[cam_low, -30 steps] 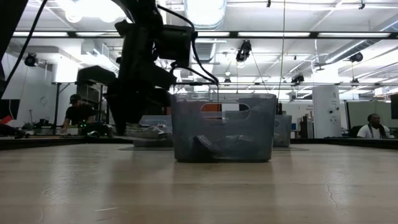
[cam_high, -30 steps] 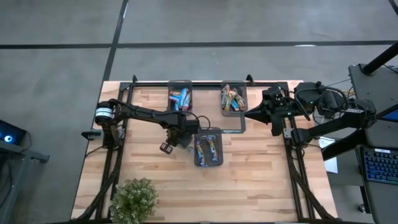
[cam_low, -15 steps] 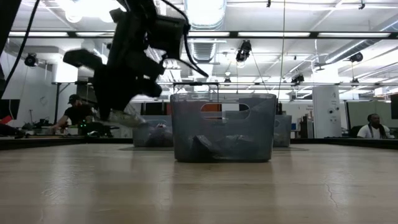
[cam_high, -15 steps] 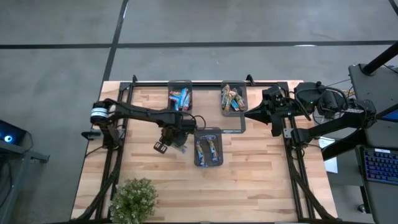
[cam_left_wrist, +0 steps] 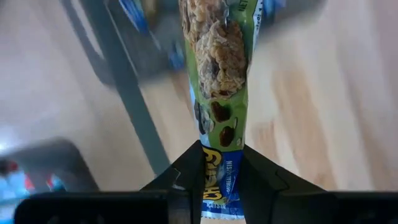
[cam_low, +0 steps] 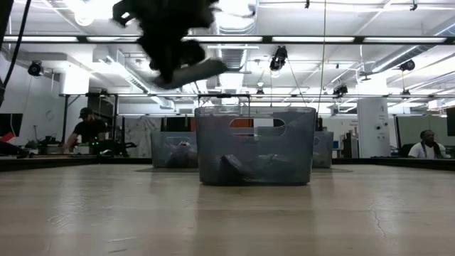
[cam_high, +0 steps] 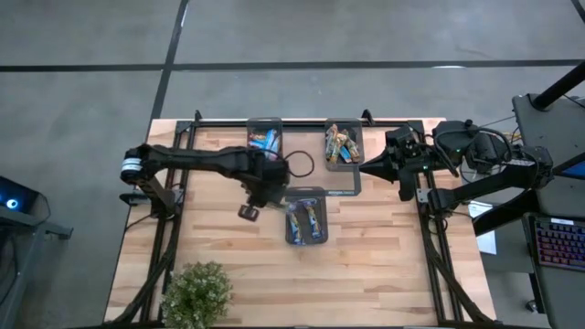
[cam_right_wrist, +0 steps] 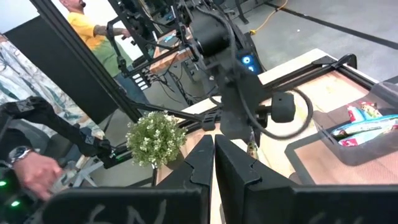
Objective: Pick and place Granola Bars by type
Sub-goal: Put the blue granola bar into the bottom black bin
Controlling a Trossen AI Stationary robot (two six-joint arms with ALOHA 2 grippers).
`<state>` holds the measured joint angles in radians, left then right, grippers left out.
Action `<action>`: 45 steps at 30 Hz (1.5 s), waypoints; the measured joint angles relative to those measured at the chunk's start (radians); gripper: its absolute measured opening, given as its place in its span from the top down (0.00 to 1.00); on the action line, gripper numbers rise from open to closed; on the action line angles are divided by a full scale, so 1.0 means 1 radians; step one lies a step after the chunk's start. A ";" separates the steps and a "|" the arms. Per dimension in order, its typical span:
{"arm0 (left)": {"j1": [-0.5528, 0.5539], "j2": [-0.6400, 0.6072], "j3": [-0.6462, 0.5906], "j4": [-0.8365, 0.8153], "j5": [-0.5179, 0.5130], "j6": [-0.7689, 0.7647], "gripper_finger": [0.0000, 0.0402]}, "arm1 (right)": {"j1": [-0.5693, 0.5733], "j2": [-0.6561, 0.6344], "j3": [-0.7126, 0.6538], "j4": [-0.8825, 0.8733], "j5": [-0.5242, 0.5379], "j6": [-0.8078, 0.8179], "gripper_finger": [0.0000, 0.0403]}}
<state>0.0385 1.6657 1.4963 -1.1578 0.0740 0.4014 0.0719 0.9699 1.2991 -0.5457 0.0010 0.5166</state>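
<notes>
My left gripper (cam_high: 264,193) hangs above the table just left of the near tray (cam_high: 306,217), shut on a green-wrapped granola bar (cam_left_wrist: 222,74) with a blue printed end. That tray holds several light-blue bars. The far left tray (cam_high: 265,142) holds blue and red bars, and the far right tray (cam_high: 343,144) holds green and brown ones. In the low view the held bar (cam_low: 190,72) shows high above the tray's rim. My right gripper (cam_high: 366,167) waits shut, raised at the table's right side. My left gripper pinches the bar's blue printed end (cam_left_wrist: 219,179) between its two fingers. The fingers come from above, pointing steeply down, and lie across the bar. The rest of the bar sticks out sideways from the fingertips, tilted and lifted clear of the table and trays.
A small potted plant (cam_high: 195,292) stands at the near left corner. A black frame (cam_high: 311,122) runs along the table's far edge and sides. People (cam_low: 89,128) sit in the room beyond the table. Bare wood lies near and left of the near tray.
My left gripper has risen steeply from table height beside the near tray, staying shut on the green bar and turning somewhat as it rose. The bar has come up with it, from low beside the tray to above the tray's rim.
</notes>
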 joint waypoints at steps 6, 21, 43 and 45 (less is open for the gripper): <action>-0.012 0.010 0.080 0.170 0.046 -0.221 0.85 | 0.000 -0.002 0.000 0.001 0.000 -0.014 0.98; -0.043 0.012 0.083 0.464 0.195 -1.081 0.85 | 0.000 -0.002 0.000 0.001 0.000 -0.056 0.98; -0.078 0.014 -0.175 0.695 0.013 -1.794 0.85 | 0.000 -0.002 0.000 0.001 0.001 -0.136 0.98; -0.082 0.014 -0.179 0.721 0.011 -1.816 0.85 | 0.000 -0.002 0.000 0.001 0.001 -0.136 0.98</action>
<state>-0.0437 1.6798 1.3173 -0.4367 0.0846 -1.4144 0.0719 0.9684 1.2991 -0.5449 0.0021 0.3801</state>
